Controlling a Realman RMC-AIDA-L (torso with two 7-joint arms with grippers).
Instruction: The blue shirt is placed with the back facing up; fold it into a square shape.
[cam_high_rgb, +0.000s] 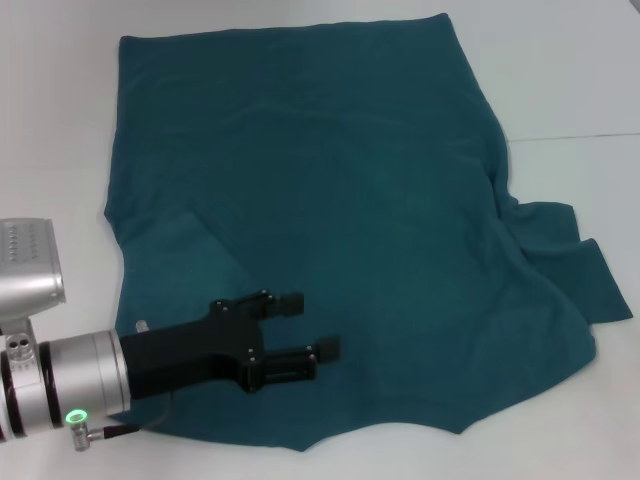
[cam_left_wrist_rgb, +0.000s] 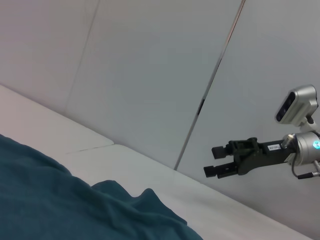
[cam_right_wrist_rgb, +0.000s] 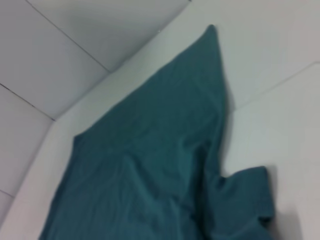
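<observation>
Cloth: dark teal-blue knit shirt (cam_high_rgb: 330, 220), soft, light, limp, under the claw.
Left claw (cam_high_rgb: 306, 326): apart, empty.
Right claw (cam_left_wrist_rgb: 214, 160): apart, aloft.
Hold: rumpled sleeve (cam_high_rgb: 565, 255), far side.

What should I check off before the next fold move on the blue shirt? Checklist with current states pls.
1. Plain side up: ok. The blue shirt shows no lettering in the head view.
2. Shirt flat: not ok. The sleeve on the robot's right is bunched.
3. Left gripper ready: ok. It is over the shirt's near left part, fingers open and holding nothing.
4. Left gripper height above the cloth: cannot tell.
5. Right gripper ready: ok. Seen from the left wrist view, it is raised off the white table, fingers apart, holding nothing.
6. Shirt fully on the table: ok. All edges lie on it in the head view.
</observation>
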